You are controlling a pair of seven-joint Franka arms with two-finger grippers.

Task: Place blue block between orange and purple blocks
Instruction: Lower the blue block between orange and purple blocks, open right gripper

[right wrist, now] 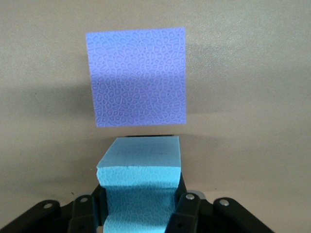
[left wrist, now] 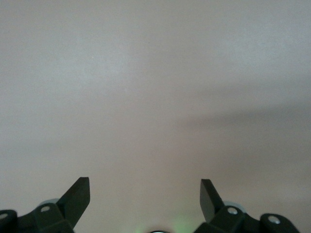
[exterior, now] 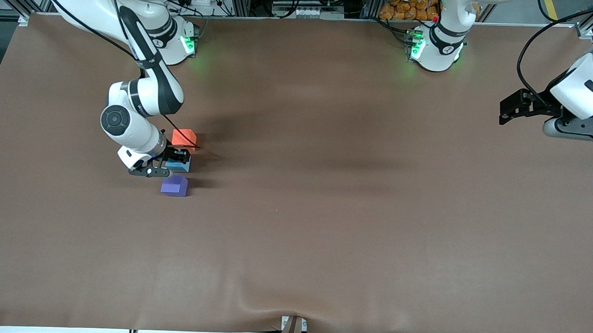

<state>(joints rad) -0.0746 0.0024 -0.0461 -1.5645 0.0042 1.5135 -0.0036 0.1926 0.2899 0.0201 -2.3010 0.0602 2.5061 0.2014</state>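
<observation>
Gripping the blue block in closed fingers, the right gripper held it low between the orange block and purple block, apparently for setting down, while the left gripper waited open over the table's left-arm end.

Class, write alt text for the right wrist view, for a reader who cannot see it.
The right pincer is shut on a light blue block, seen from just above the brown table. A purple block lies flat on the table just past the blue one, with a narrow gap between them.
</observation>
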